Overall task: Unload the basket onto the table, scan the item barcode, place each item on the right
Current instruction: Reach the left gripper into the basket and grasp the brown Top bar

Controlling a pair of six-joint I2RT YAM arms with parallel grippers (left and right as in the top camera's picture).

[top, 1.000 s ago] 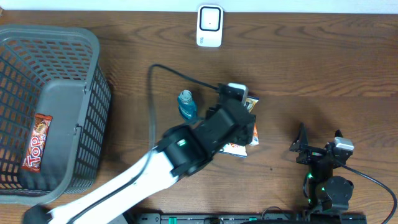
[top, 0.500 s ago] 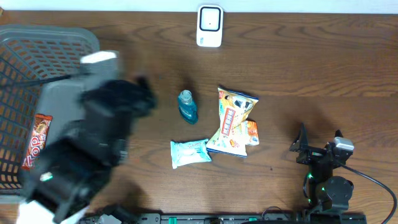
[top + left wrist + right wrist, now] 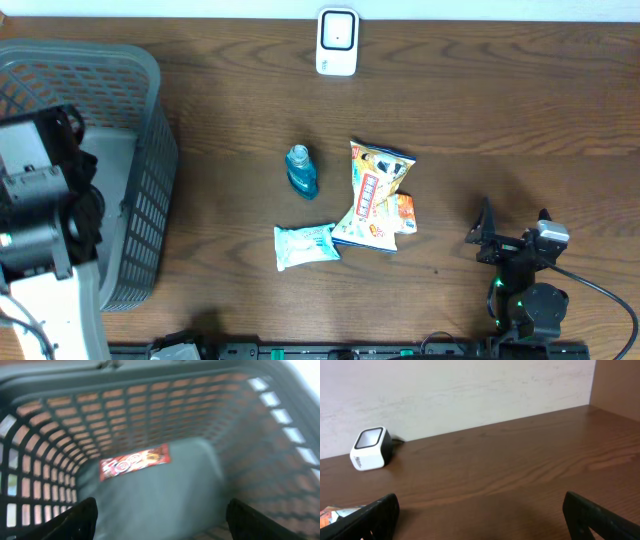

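Two jaws of my left gripper (image 3: 161, 525) stand wide apart and empty over the basket (image 3: 150, 200), where a candy bar (image 3: 134, 461) lies. Next to scan, I judge: the candy bar, in the basket, well apart from the scanner (image 3: 337, 42). It looks light, crinkly and slippery, so pinch a sealed edge.

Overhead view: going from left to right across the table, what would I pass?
basket → blue bottle → snack bags → right arm. The scanner and the wipes packet overlap these sideways, so they are left out.
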